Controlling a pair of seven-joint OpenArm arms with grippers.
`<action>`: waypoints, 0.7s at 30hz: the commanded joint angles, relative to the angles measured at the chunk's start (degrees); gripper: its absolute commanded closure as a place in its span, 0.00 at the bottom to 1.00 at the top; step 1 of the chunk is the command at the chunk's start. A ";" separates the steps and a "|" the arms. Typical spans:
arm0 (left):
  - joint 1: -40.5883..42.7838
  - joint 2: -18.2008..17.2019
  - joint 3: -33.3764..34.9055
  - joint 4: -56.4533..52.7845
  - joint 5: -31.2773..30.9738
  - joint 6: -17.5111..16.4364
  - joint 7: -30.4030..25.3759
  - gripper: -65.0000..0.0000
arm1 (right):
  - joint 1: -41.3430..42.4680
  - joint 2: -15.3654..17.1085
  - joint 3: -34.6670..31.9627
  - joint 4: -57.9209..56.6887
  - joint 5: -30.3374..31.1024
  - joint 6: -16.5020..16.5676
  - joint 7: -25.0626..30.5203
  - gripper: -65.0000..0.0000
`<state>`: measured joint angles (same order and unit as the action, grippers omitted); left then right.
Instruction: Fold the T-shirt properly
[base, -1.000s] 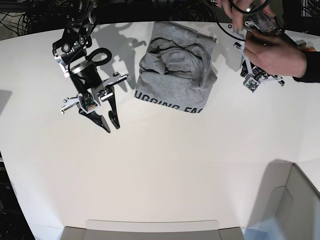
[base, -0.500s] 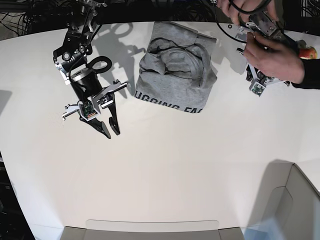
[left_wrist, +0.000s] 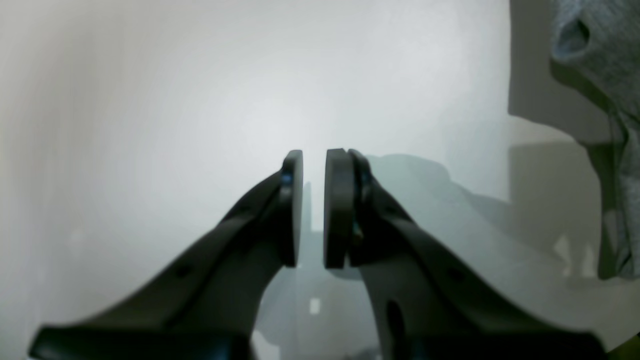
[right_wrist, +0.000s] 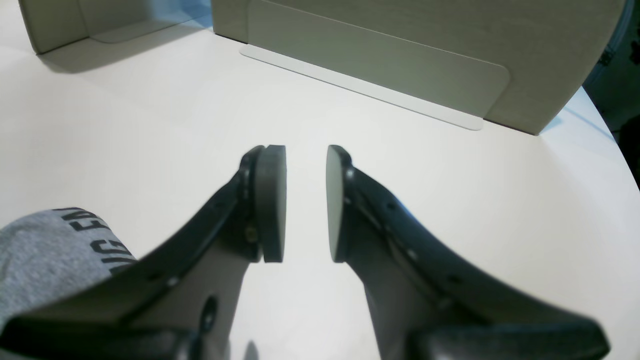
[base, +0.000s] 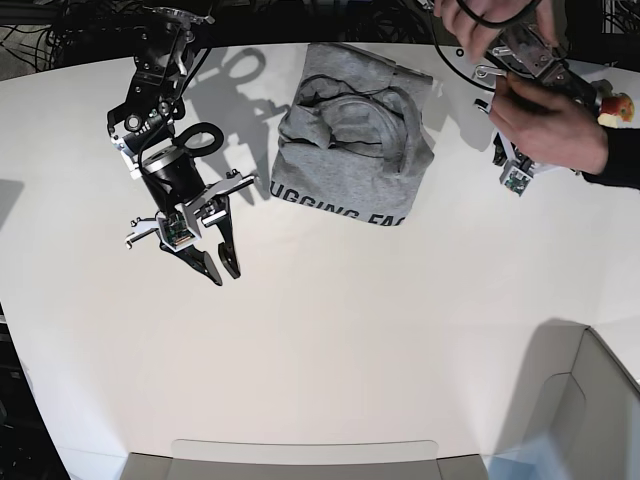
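Note:
The grey T-shirt (base: 355, 140) lies bunched at the back middle of the white table (base: 350, 330), dark lettering along its near hem. My right gripper (base: 224, 270) hovers to its left, open and empty, fingertips pointing at the near edge. In the right wrist view its pads (right_wrist: 272, 200) stand apart over bare table, with the T-shirt (right_wrist: 45, 250) at the lower left. My left gripper (left_wrist: 313, 207) is narrowly open and empty above the table, and the T-shirt (left_wrist: 600, 60) hangs at the right edge. In the base view a person's hands (base: 545, 110) cover the left arm.
A beige bin (base: 600, 400) stands at the near right corner, and another flap (base: 300, 455) lies along the near edge. The right wrist view shows the bin wall (right_wrist: 400, 50) ahead. A small red and yellow object (base: 620, 105) lies at the far right. Cables run behind the table.
The right arm has shifted a little, its fingertips slightly nearer the front edge. The person's hands have moved rightward on the left arm, nudging its wrist. The T-shirt has not moved.

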<state>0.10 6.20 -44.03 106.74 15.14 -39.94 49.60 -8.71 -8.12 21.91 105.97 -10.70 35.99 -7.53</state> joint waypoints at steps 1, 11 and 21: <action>-0.41 0.18 0.29 1.17 -0.94 -0.06 -0.68 0.88 | 1.11 -0.01 -0.07 0.88 1.16 -0.34 1.68 0.78; -0.41 0.18 0.29 1.17 -0.94 -0.06 -0.68 0.88 | 1.28 -0.01 -0.07 0.80 1.16 -0.34 1.68 0.78; -0.41 0.18 0.29 1.17 -0.94 -0.06 -0.68 0.88 | 1.28 0.25 -0.07 -0.08 1.07 -0.34 1.68 0.78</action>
<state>-0.03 6.20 -44.03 106.74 15.38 -39.94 49.60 -8.40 -7.94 21.91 104.92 -10.72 36.01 -7.70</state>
